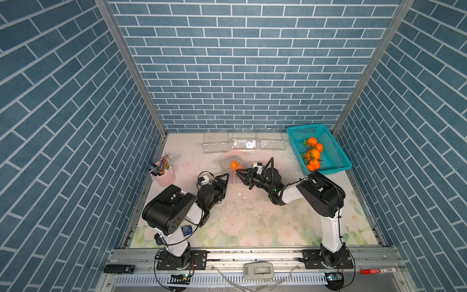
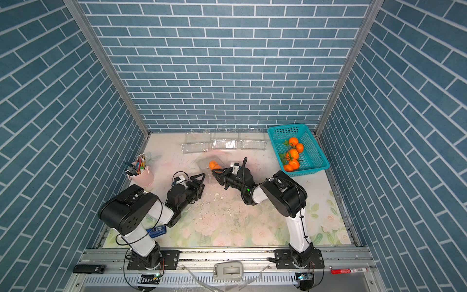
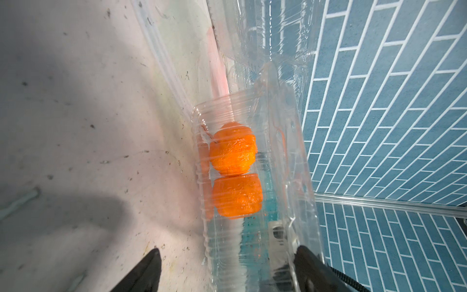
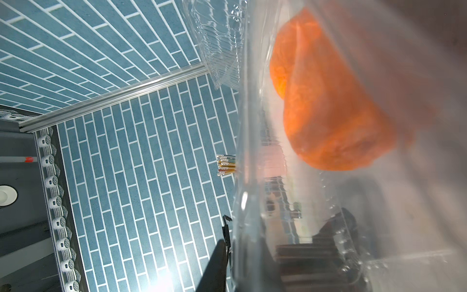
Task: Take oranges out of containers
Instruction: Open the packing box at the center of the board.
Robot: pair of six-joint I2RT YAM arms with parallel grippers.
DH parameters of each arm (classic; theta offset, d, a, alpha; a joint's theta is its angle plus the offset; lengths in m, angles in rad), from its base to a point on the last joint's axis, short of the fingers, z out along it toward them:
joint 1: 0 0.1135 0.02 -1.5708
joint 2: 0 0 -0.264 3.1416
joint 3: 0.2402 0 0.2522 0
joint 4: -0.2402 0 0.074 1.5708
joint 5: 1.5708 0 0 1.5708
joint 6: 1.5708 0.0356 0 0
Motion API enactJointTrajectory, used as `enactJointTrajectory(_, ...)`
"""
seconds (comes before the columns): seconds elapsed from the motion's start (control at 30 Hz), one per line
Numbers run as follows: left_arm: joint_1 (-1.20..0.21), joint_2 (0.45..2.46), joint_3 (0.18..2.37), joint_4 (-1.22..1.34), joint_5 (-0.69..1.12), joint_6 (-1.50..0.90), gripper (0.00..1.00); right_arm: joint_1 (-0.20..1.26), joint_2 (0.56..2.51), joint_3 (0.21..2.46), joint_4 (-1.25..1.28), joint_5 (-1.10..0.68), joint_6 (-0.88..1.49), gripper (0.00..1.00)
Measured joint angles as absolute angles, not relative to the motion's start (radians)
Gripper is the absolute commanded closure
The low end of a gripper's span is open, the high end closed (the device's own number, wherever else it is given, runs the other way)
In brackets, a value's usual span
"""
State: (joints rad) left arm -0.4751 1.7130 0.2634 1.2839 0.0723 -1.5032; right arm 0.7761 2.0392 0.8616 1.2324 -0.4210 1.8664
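Observation:
In both top views a clear container [image 1: 225, 163] [image 2: 203, 163] lies mid-table with two oranges [image 1: 235, 165] [image 2: 214, 165] inside. My right gripper [image 1: 238, 174] [image 2: 214, 172] [image 4: 242, 255] is shut on that container's thin wall, and the oranges [image 4: 328, 113] loom close through the plastic. My left gripper [image 1: 228, 183] [image 2: 205, 180] [image 3: 230, 268] stands open with the container's [image 3: 252, 240] near end between its jaws. One of its fingers is well clear of the plastic. The left wrist view shows both oranges [image 3: 233, 172] touching, a brown stem on one.
Three empty clear containers [image 1: 217, 145] [image 1: 244, 142] [image 1: 272, 142] line the back wall. A teal basket [image 1: 300, 127] at the back right holds several oranges [image 1: 313, 154]. A pink pencil cup [image 1: 164, 174] stands by the left wall. Crumbs dot the table's middle.

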Motion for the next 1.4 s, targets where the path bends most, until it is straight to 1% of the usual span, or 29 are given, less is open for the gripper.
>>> enactJointTrajectory(0.43,-0.505,1.720,0.263,1.284,0.067,-1.500,0.17,0.786,2.043,0.884,1.194,-0.414,1.866,0.72)
enactJointTrajectory(0.67,-0.540,1.735,0.266,1.285,0.105,-1.491,0.17,0.812,2.044,0.912,1.190,-0.434,1.863,0.72)
enactJointTrajectory(1.1,-0.544,1.741,0.264,1.286,0.117,-1.488,0.17,0.826,2.044,0.912,1.192,-0.438,1.863,0.76)
enactJointTrajectory(1.4,-0.544,1.741,0.197,1.299,0.101,-1.498,0.17,0.818,2.044,0.906,1.204,-0.435,1.863,0.75)
